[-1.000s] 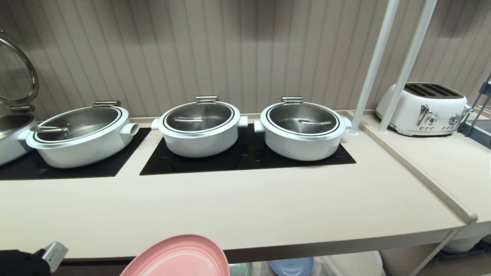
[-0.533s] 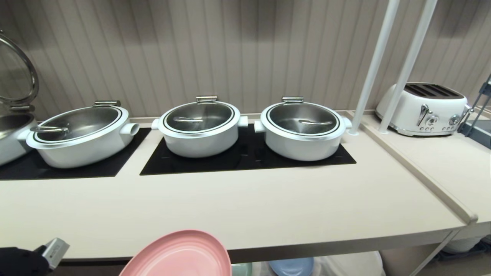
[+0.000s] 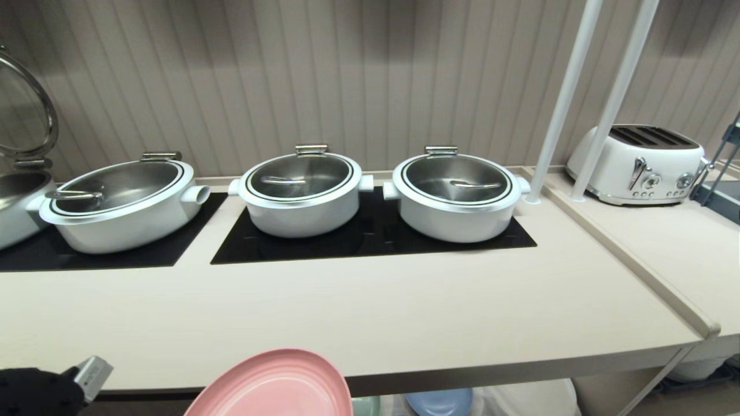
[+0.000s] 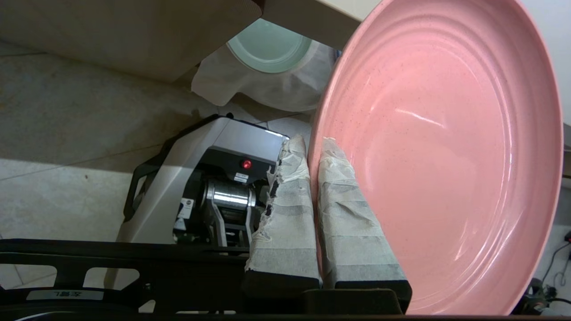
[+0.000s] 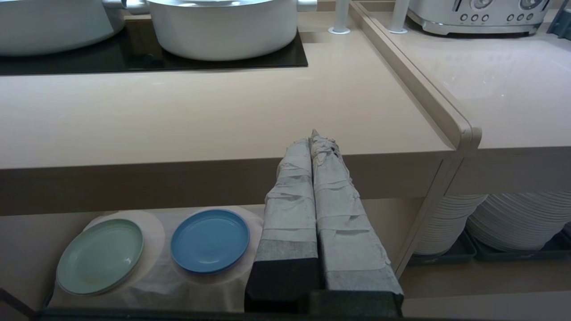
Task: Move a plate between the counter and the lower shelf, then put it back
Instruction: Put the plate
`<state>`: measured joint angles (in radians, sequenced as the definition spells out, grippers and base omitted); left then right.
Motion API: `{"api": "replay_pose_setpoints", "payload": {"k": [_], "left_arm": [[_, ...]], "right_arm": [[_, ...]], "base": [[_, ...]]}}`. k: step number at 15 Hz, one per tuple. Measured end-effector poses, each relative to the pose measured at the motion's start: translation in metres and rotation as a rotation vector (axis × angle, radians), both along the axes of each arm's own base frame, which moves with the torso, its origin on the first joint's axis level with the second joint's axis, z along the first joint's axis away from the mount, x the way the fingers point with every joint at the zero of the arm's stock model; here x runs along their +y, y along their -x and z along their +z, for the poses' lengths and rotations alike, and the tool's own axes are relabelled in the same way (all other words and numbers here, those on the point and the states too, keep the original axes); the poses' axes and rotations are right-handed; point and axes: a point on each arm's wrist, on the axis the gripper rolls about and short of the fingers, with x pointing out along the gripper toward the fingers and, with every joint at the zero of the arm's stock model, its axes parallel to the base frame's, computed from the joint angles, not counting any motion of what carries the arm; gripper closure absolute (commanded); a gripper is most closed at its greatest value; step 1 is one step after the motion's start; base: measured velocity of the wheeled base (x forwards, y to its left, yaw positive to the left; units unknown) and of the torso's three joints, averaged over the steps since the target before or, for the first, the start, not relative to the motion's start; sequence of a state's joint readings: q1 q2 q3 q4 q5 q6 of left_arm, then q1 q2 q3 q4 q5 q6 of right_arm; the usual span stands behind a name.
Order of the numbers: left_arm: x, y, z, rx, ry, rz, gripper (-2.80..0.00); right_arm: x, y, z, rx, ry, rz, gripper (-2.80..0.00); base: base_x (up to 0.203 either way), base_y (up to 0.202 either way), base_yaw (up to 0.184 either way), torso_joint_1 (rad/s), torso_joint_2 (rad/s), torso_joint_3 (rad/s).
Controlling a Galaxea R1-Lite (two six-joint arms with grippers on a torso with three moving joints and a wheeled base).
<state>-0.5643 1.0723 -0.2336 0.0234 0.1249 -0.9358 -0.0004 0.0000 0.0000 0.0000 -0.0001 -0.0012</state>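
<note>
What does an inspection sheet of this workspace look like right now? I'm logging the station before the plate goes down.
Surface: counter, beige, bare at the front; black cooktop panels behind.
Job's things: pink plate held in the air at the counter's front edge; lower shelf with white cloth.
Clutter: three lidded white pots, toaster; mint-green plate and blue plate on the cloth; stacked white plates.
Grippers: left gripper fingers clamped on the pink plate's rim; right gripper shut, empty.
Cables: nothing seen on the counter.
Surroundings: ribbed wall, two white poles.
</note>
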Motion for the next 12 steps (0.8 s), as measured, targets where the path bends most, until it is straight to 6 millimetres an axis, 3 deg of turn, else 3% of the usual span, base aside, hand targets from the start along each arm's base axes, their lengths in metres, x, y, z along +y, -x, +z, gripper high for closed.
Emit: {"api": "replay_pose_setpoints", "payload": {"k": [7,12], "left_arm": [[-0.002,-0.006,0.003,0.001,-0.003,0.017,0.0],[-0.005,-0.02,0.012,-0.013,-0.004,0.062,0.0]], "right_arm": [[0.0,0.0,0.0,0.0,0.0,0.0,0.0],[0.0,0.0,0.0,0.0,0.0,0.0,0.0]], "base": [[0.0,0.0,0.0,0.0,0.0,0.0],[0.0,0.0,0.0,0.0,0.0,0.0]]}}
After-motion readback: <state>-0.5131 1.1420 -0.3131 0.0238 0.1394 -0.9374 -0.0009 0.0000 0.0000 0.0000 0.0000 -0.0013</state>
